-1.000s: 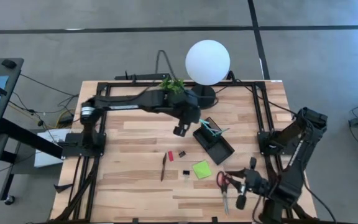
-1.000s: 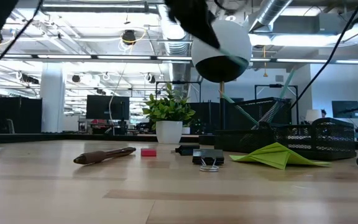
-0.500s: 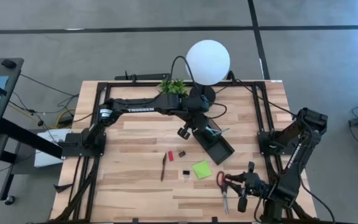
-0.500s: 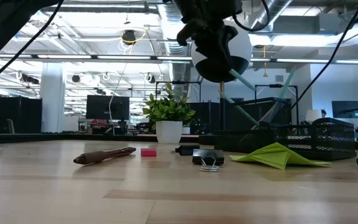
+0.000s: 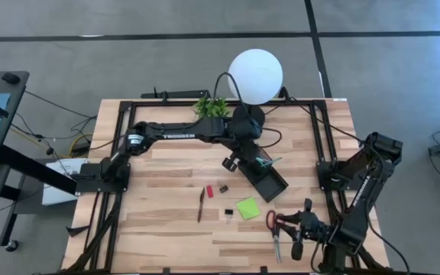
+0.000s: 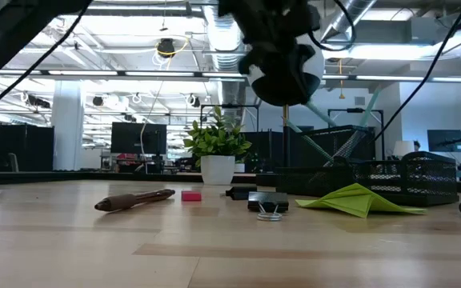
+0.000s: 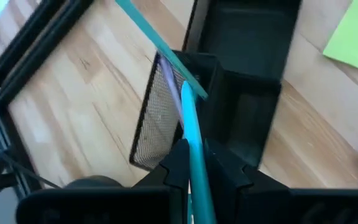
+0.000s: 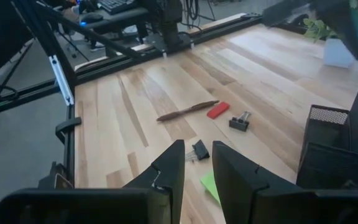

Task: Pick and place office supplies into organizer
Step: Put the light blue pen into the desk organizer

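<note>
left claw (image 7: 194, 163) shut on teal pen (image 7: 188, 118), above organizer (image 7: 241, 93)

My left gripper (image 7: 194, 163) has matt black plastic-looking fingers, and the teal pen (image 7: 188, 118) between them is smooth, slightly glossy plastic. The organizer (image 7: 173, 99) below me is black wire mesh — metal by its look — with a dull finish. The table (image 5: 166, 164) is light wood in planks, smooth with a satin sheen. The sticky-note pad (image 5: 247, 208) is matt lime paper. The lamp globe (image 5: 255, 75) is smooth, matt white.
</note>
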Motion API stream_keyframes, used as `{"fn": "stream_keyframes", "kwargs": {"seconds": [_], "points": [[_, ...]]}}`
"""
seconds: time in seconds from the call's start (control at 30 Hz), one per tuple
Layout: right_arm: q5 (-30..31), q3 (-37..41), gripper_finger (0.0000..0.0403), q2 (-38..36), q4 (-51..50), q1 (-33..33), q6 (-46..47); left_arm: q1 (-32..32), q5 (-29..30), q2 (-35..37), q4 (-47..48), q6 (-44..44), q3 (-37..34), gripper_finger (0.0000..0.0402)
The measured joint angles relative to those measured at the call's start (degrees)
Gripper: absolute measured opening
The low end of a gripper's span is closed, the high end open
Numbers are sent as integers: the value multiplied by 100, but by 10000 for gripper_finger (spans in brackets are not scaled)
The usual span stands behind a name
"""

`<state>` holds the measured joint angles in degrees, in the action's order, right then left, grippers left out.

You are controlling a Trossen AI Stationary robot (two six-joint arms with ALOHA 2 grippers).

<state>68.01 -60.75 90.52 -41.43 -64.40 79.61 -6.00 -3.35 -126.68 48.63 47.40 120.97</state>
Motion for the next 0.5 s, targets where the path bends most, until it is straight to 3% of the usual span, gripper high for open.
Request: {"fn": "stream_keyframes", "kwargs": {"seconds": [0.4, 0.5], "points": [[-105, 2, 75, 2, -25, -7, -11, 41, 296, -130, -8, 337, 7, 33], [-108, 2, 75, 2, -24, -7, -11, 106, 611, -210, -48, 642, 8, 43]]}}
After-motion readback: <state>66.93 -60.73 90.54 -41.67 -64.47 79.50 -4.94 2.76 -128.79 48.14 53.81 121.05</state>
